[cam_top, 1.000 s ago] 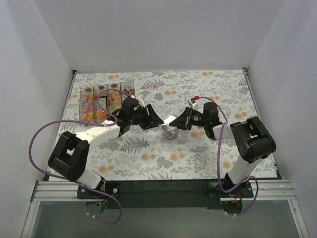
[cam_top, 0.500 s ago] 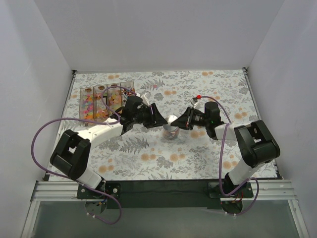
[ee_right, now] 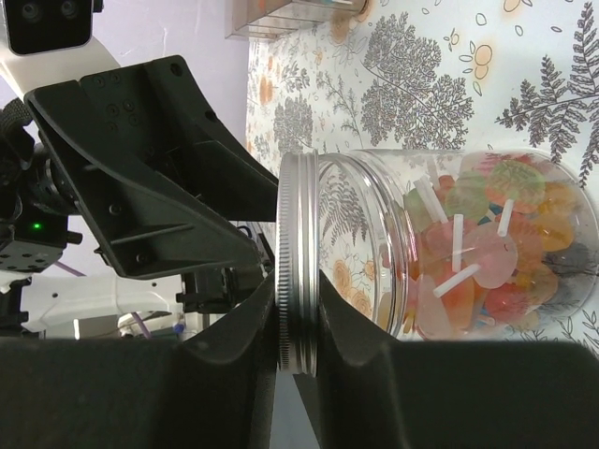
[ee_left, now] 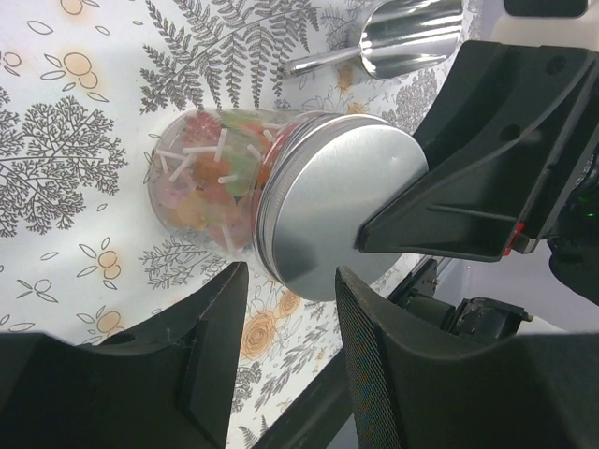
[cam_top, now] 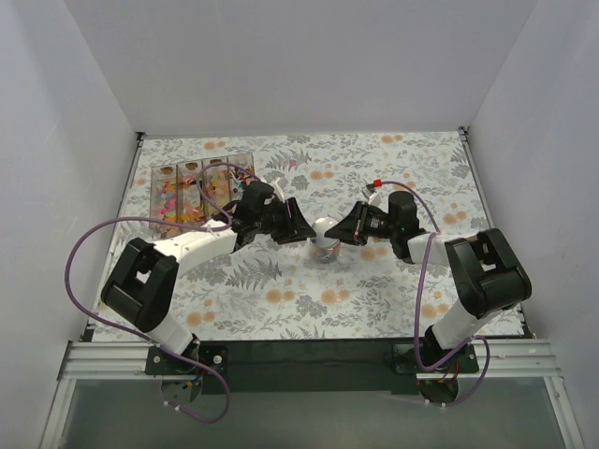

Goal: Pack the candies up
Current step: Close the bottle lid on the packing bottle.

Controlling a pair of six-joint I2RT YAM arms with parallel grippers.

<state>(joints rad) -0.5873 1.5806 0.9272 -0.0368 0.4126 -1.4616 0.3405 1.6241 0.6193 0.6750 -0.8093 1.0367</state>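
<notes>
A clear jar (cam_top: 324, 251) holding candies (ee_right: 477, 248) in orange, pink and yellow, some with white sticks, stands mid-table. It also shows in the left wrist view (ee_left: 211, 178). A silver screw lid (ee_right: 298, 271) is held just above its open mouth and also shows in the left wrist view (ee_left: 337, 215). My right gripper (ee_right: 298, 360) is shut on the lid's rim, reaching in from the right in the top view (cam_top: 340, 233). My left gripper (ee_left: 290, 351) is open and empty, its tips just left of the lid (cam_top: 299, 228), not touching it.
A clear divided tray (cam_top: 192, 195) with loose candies stands at the far left, behind my left arm. A metal scoop (ee_left: 412, 37) lies on the flowered cloth beyond the jar. White walls enclose the table on three sides.
My left gripper has moved right, closer to the jar's lid. My right gripper has stayed at the jar with only a slight shift; the jar has not moved.
</notes>
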